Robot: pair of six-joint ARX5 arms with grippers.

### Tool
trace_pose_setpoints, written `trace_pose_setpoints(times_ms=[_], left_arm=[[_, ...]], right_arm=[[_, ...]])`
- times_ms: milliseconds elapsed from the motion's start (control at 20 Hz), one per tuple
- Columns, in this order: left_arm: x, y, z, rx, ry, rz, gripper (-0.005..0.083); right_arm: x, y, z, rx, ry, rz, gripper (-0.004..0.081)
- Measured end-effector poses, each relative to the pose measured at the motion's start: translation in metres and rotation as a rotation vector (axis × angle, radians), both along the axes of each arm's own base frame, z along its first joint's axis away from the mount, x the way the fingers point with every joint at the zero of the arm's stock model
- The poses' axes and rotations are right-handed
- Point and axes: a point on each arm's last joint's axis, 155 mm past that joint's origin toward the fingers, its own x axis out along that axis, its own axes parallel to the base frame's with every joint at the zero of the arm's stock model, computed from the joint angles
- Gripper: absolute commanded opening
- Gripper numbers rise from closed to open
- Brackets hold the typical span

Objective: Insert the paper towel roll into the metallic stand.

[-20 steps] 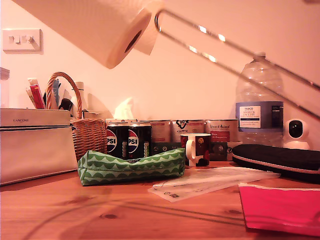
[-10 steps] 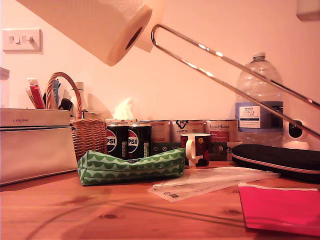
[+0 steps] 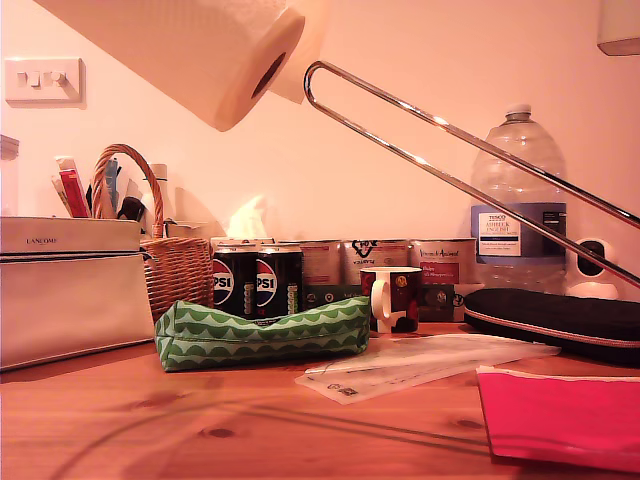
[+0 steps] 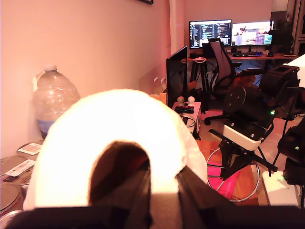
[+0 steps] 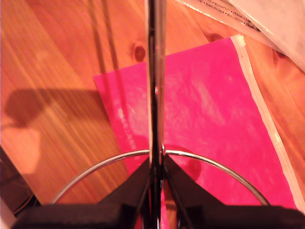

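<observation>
Paper towel roll [image 3: 190, 55] is up in the air at the exterior view's top left, tilted, its hollow core facing the tip of the metallic stand [image 3: 450, 150]; the stand's long chrome loop slants up from the exterior view's right edge and its rounded tip sits just beside the roll's end, not inside the core; no gripper shows up in that view at all.

First wrist view is where you actually see the grip: my first gripper [image 4: 159, 198] has its dark jaws clamped on the roll's wall, one jaw poking into the core and the other outside, so the roll fills the near frame; beyond it the other arm holds the stand's ring base [image 4: 233, 176] over the table, with monitors and an office chair [image 4: 220, 64] way back.

Second wrist view gives the opposite end; my second gripper [image 5: 156, 179] has its jaws pinched shut on the stand right where the upright wire meets the ring; below it lie a pink folder [image 5: 209, 114] and the wooden table [image 5: 52, 76].

Exterior view also shows a green patterned pouch [image 3: 262, 332], a mug [image 3: 392, 298] and a big water bottle [image 3: 518, 200] on the table.
</observation>
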Motion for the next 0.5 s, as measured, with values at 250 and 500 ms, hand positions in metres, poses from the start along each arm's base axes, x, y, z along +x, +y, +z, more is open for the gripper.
trace_pose_setpoints(times_ms=[250, 500], left_arm=[[-0.003, -0.001, 0.003, -0.016, 0.002, -0.016, -0.0023], [-0.005, -0.003, 0.002, -0.018, 0.009, -0.027, -0.0023]], right_arm=[[0.003, 0.002, 0.002, 0.008, -0.013, 0.001, -0.0013], [0.004, 0.012, 0.006, 0.026, -0.04, 0.032, -0.0013]])
